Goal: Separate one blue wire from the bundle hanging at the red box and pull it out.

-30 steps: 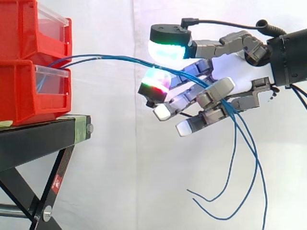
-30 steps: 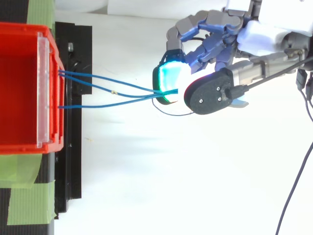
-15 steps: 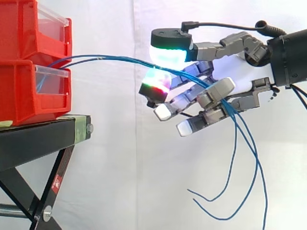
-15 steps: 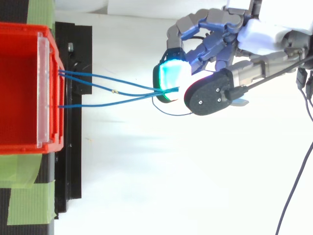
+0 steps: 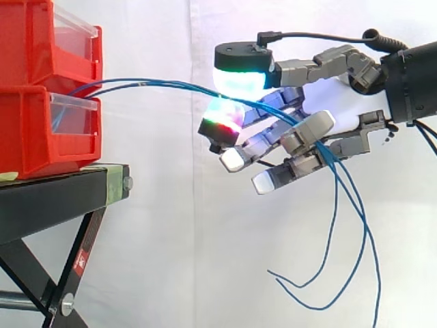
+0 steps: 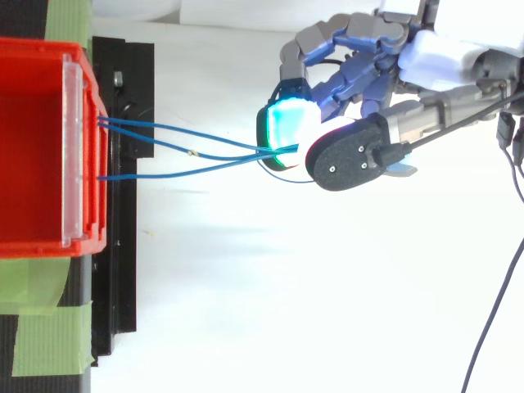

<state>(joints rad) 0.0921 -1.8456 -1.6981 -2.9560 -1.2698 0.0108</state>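
Three blue wires leave the lower red bin and run right, nearly level, into my hand. They converge between the glowing thumb pad and a green-red finger pad. Past that they drape over the lower fingers, and their loose ends dangle below the hand. From above, the wires meet at the cyan pad, with the thumb's black back pressed close beside it. The hand is shut on the wire bundle; I cannot tell whether one wire is apart from the others.
Two red bins are stacked, the upper one above the lower, on a black stand with crossed legs. Green tape marks the stand near the bin. A white curtain hangs behind.
The thumb has stayed close to the cyan finger pad, with the wires still between them. The wires and bins have stayed put.
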